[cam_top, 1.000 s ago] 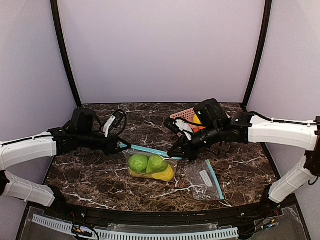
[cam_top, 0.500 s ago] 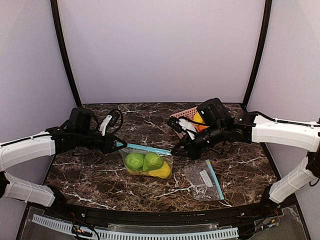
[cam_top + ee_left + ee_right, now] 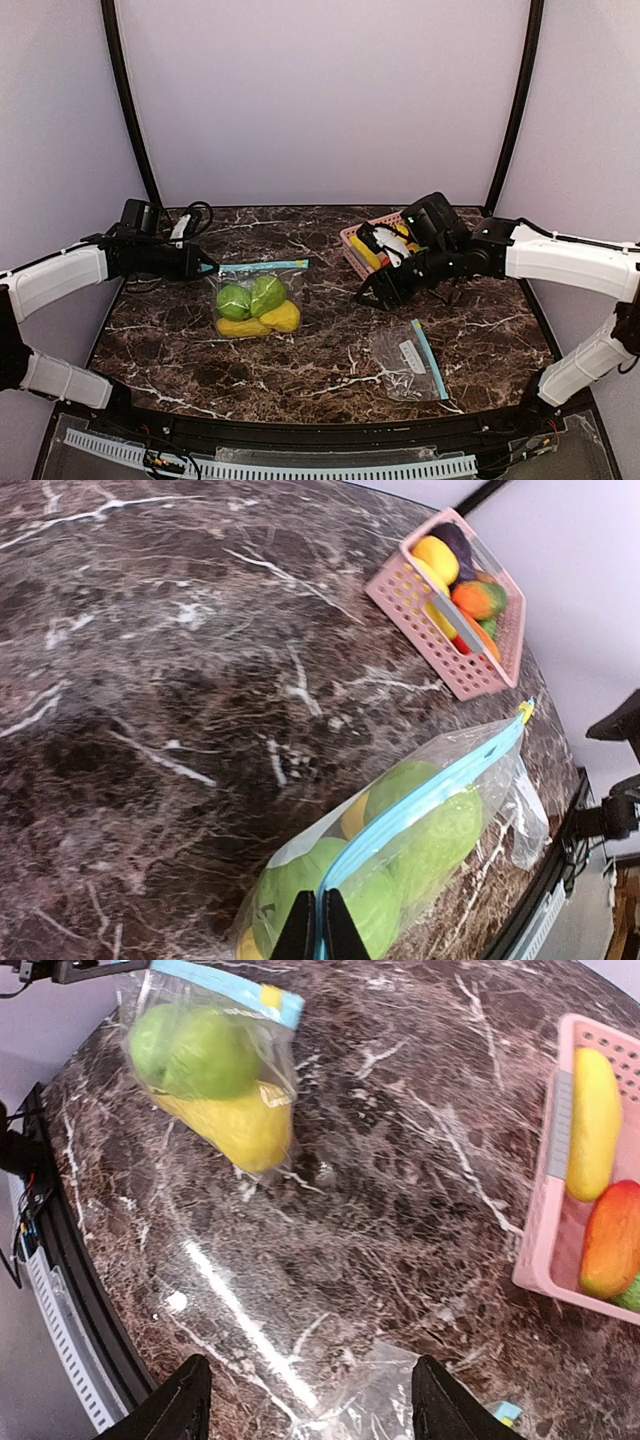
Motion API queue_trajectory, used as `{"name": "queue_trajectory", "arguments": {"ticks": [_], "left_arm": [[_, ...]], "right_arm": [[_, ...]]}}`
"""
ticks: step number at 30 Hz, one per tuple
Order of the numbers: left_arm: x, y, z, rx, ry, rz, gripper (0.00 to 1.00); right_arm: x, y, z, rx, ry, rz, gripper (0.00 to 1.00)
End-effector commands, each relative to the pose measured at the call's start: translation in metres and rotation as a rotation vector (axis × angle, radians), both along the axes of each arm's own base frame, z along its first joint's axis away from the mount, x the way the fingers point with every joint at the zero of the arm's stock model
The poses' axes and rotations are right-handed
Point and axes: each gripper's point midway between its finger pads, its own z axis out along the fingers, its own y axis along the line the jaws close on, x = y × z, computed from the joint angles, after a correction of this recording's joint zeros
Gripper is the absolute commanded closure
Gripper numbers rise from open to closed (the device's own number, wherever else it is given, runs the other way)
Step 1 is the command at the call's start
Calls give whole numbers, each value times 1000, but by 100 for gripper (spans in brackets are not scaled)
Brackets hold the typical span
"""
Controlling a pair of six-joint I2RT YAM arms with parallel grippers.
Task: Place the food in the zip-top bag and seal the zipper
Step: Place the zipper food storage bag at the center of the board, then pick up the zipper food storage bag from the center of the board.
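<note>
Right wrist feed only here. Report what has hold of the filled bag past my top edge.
Observer: The left pincer is shut on one end of the blue zipper of the zip-top bag.
Operator: Now list anything in the basket beyond my frame.
Observer: The pink basket also holds a dark purple piece, beside a yellow piece.
</note>
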Motion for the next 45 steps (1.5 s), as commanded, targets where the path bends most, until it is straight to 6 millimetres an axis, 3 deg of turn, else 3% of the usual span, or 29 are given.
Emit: {"name": "queue_trajectory", "arguments": {"ticks": [1, 5, 7, 9, 10, 11, 12, 15, 20, 23, 29, 33, 37, 40, 45], "left_arm": [[16, 49, -17, -8, 132, 145, 99], [31, 92, -33, -2, 180, 281, 98], [34, 110, -41, 60, 189, 336, 92], [33, 119, -44, 113, 205, 354, 80], [33, 121, -44, 130, 204, 354, 66], [31, 126, -45, 155, 204, 372, 58], [30, 129, -44, 170, 196, 385, 42], [26, 144, -35, 240, 143, 447, 22], [18, 153, -13, 298, 44, 489, 12], [16, 142, 7, 288, -25, 439, 11], [23, 80, 62, 261, -182, 248, 11], [35, 33, 95, 226, -263, 125, 11], [49, -1, 117, 162, -321, 36, 11], [57, -15, 114, 142, -319, -3, 11], [46, -38, 103, 97, -323, -96, 11]], "right_arm": [[20, -43, -9, -42, 54, -228, 34], [23, -84, -34, -37, 159, -376, 34], [18, -102, -54, -55, 211, -431, 34], [13, -115, -70, -74, 247, -475, 34], [10, -120, -77, -84, 262, -492, 34], [8, -123, -84, -93, 274, -505, 34], [5, -126, -91, -101, 288, -516, 34], [-2, -125, -104, -88, 321, -509, 32], [-5, -116, -119, -62, 361, -481, 26], [-5, -114, -128, -88, 373, -476, 26], [-2, -113, -143, -172, 342, -485, 26], [0, -112, -152, -236, 316, -503, 34], [3, -111, -158, -278, 297, -521, 54], [4, -104, -156, -275, 296, -515, 77], [10, -88, -132, -201, 248, -469, 100]]}}
